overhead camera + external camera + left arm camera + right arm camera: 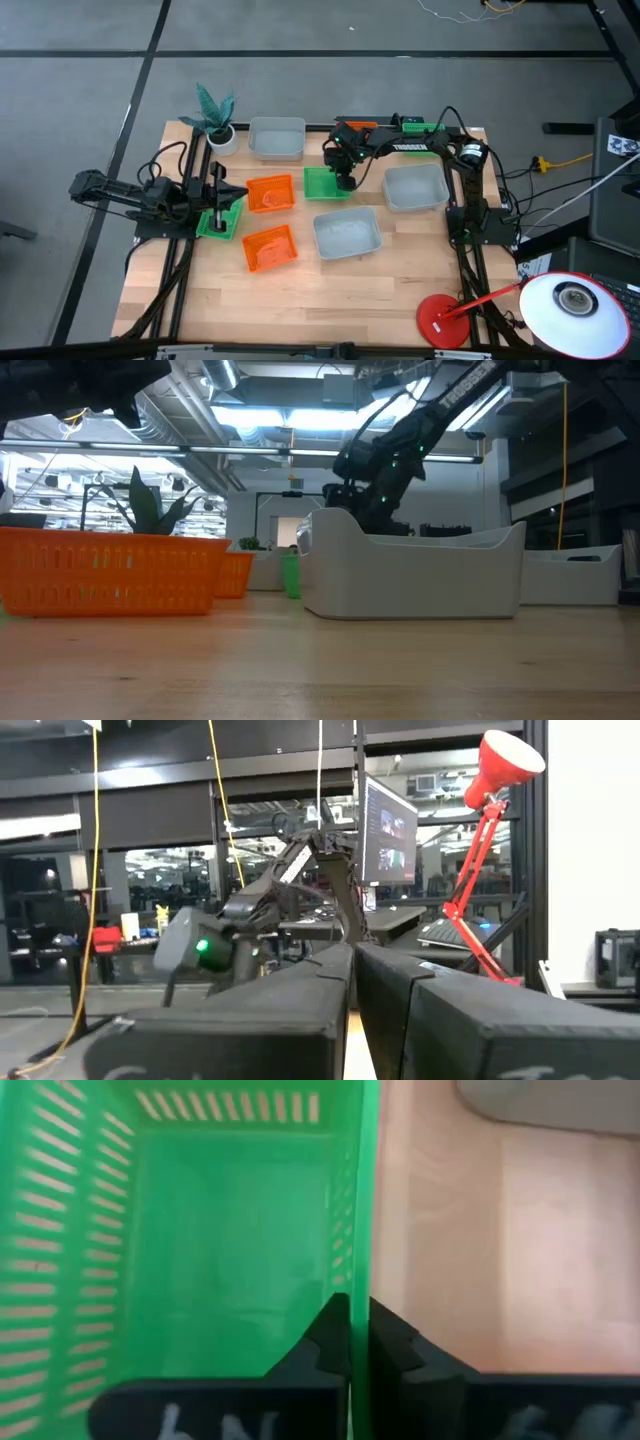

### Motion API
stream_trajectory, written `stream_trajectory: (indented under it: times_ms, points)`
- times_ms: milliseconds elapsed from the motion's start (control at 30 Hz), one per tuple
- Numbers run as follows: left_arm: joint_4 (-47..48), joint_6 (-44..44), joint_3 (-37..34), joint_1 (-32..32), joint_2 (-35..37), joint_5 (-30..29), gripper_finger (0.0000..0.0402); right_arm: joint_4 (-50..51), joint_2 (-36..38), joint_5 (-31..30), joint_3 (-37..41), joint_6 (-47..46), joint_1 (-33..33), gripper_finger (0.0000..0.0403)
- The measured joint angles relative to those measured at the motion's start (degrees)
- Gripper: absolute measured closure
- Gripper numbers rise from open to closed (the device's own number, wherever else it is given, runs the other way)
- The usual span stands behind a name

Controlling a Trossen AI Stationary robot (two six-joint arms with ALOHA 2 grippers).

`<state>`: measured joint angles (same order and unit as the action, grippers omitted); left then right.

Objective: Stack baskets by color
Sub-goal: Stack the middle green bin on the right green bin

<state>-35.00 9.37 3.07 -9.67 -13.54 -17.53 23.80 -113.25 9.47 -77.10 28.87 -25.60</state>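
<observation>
The pale wooden table (pixel 300 300) carries everything, and the middle of its near edge lies bare; three pale grey plastic tubs sit on it, one at the far edge (pixel 277 139), one to the right (pixel 415 188) and one near the middle (pixel 347 234), each apart from its neighbours. Two orange slotted plastic baskets lie left of centre, one (pixel 270 193) behind the other (pixel 269 248), with a strip of wood between them. The green slotted plastic basket at the centre (pixel 322 183) is pinched at its right-hand wall by the right gripper (pixel 350 1342), whose fingers are closed tight on the thin rim, one inside and one outside; bare wood runs alongside that wall. A second green basket (pixel 219 222) sits at the left edge beneath the left gripper (pixel 216 193), whose fingers (pixel 300 1010) are pressed together and hold nothing. A small white pot with a teal plant (pixel 218 122) stands at the far left corner.
</observation>
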Motion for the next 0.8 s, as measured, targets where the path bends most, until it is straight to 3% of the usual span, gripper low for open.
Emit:
stream_trajectory:
  times_ms: [267, 533, 800]
  points:
    - [-0.23, 0.23, 0.00, 0.01, 0.00, 0.00, 0.0392, 21.65, 14.20, -4.10, -5.55, 1.61, 0.05, 0.0401]
    - [-0.31, 0.28, 0.00, 0.01, 0.00, 0.01, 0.0392, 40.14, 30.18, -22.60, -5.75, -1.50, -3.00, 0.0401]
    - [-0.56, 0.30, 0.00, 0.02, 0.00, -0.01, 0.0392, 52.55, 37.73, -35.36, -5.73, -11.35, -9.07, 0.0402]
